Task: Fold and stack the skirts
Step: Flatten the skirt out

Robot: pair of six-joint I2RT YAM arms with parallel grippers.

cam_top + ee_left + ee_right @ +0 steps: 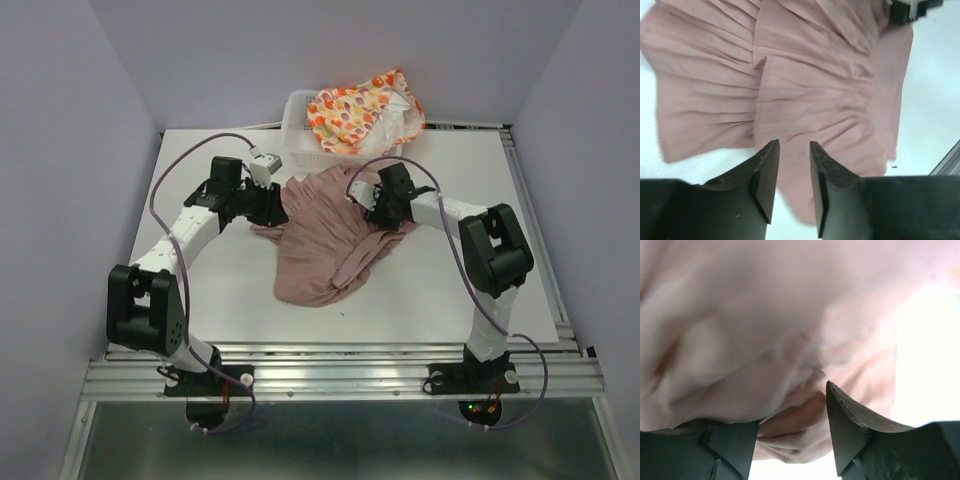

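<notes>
L hand (793, 145) hovers over the pink skirt (325, 250) at its left edge, fingers part open, nothing btwn them. R hand (368, 205) at its right edge has cloth bunched btwn the fingers; view blurry, not gripped. The skirt lies mid-table (220, 290). The print skirt (360, 110) sits on the basket (295, 125) at the back.

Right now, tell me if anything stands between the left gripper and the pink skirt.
Nothing visible does. The left gripper hangs over the pink skirt with its jaws apart, and only air lies between its fingertips and the cloth. The printed skirt lies across the basket far back, out of the way.
</notes>
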